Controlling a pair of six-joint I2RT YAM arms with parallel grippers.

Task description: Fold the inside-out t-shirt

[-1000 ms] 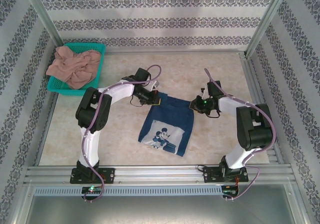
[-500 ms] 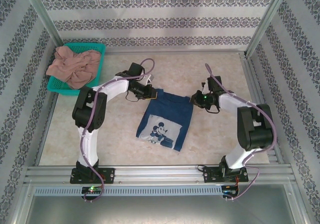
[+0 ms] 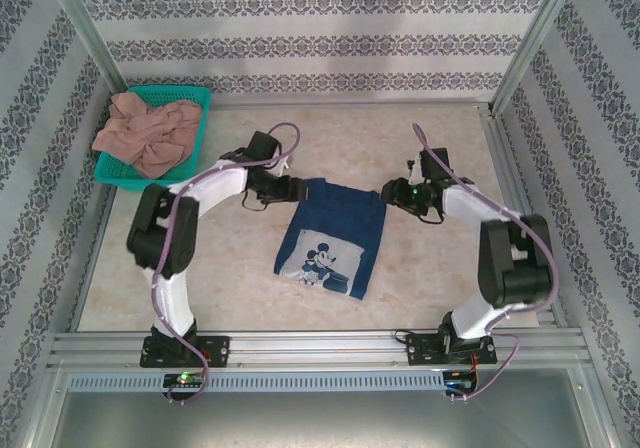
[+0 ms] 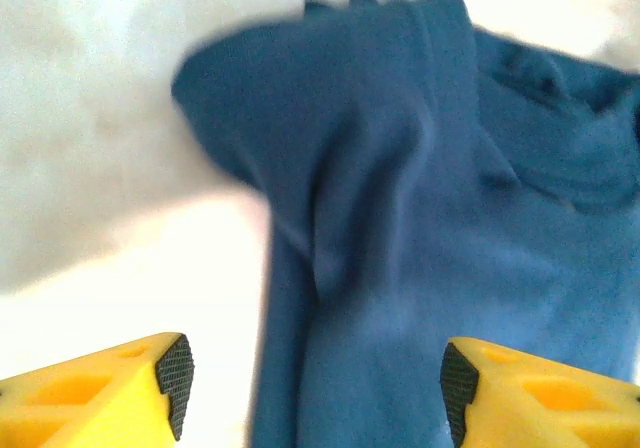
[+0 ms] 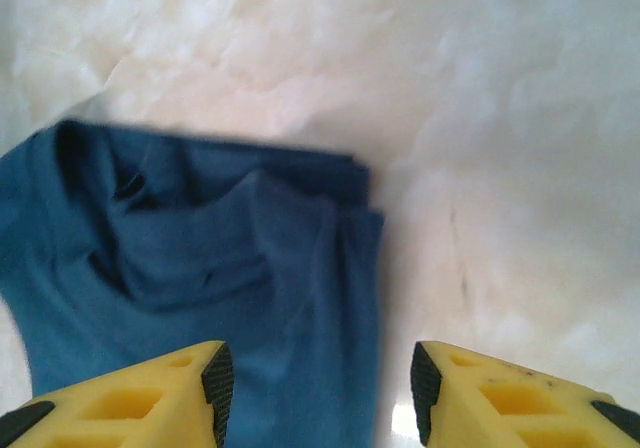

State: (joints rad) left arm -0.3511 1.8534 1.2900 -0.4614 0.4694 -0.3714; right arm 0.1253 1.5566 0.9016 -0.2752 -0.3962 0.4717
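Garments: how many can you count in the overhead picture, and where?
2. A navy t-shirt lies in the middle of the table; a pinkish-tan garment is heaped in the green basket at the far left corner. Others may hide beneath that heap.

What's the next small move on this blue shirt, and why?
Probably lift the left gripper and right gripper clear of the shirt: their jaws stand open and empty at its far corners, and it lies folded on the table.
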